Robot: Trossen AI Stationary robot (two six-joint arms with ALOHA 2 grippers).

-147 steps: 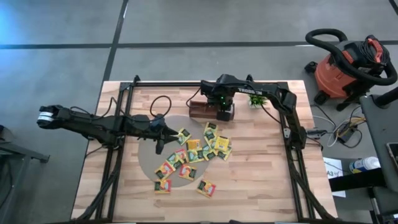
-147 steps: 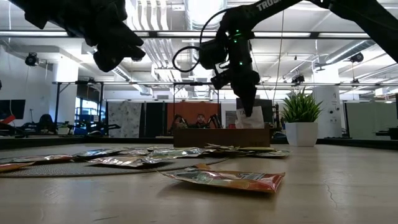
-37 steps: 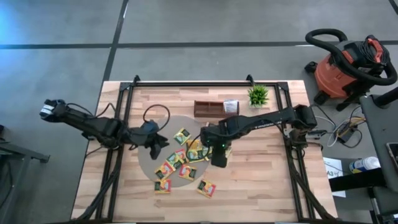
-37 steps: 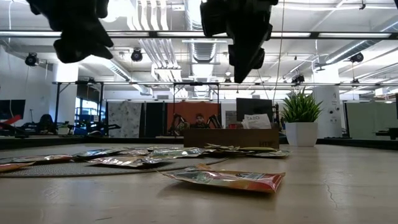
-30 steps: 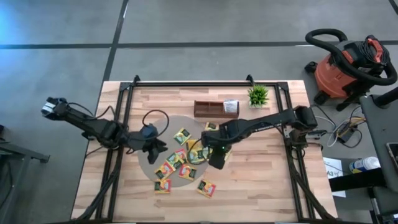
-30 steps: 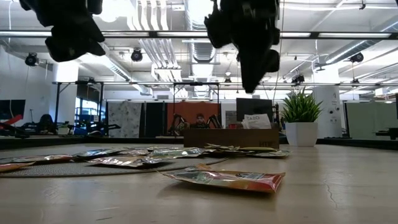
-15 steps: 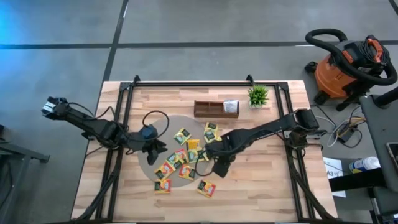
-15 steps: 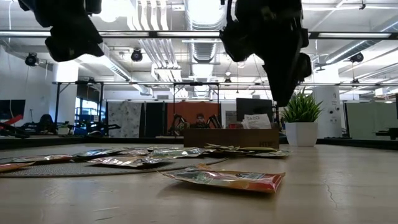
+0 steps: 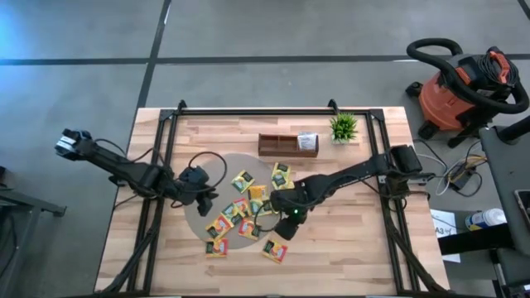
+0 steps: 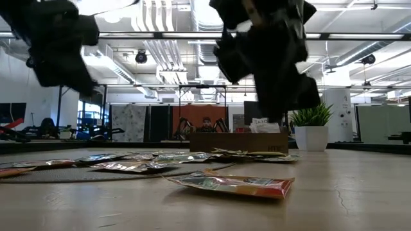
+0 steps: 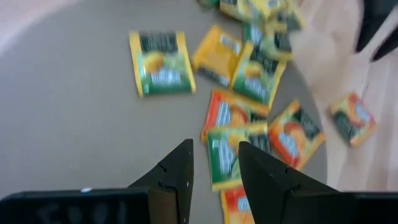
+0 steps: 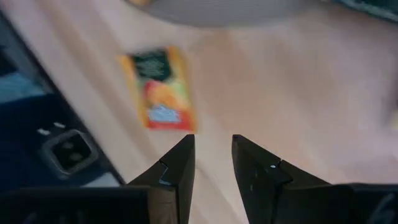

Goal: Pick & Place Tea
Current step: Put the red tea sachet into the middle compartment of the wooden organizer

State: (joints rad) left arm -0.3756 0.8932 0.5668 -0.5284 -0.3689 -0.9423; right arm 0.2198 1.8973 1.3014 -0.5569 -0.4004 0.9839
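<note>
From above, flat square tea sachets (image 9: pixel 248 207) lie scattered over a round grey mat (image 9: pixel 199 217) on the pale plank table (image 9: pixel 348 240); one more stands in the wooden tray (image 9: pixel 286 145). At table height, the nearest crinkled sachet (image 10: pixel 231 184) lies flat. The left gripper (image 11: pixel 214 163) hovers over the mat, fingers slightly apart, empty. The right gripper (image 12: pixel 212 158) hovers over bare wood beside an orange sachet (image 12: pixel 159 98), fingers likewise apart.

A pale wooden tabletop (image 9: pixel 348 248) stands on a grey concrete floor (image 9: pixel 248 33) crossed by dark seams. An orange-red shop vacuum (image 9: pixel 464 87) with a black hose sits on the floor off one corner. Level across the table, an open hall shows white ceiling ducts (image 10: pixel 154 19), strip lights, a rust-coloured wall panel (image 10: pixel 192 119) and a white column (image 10: pixel 335 115).
</note>
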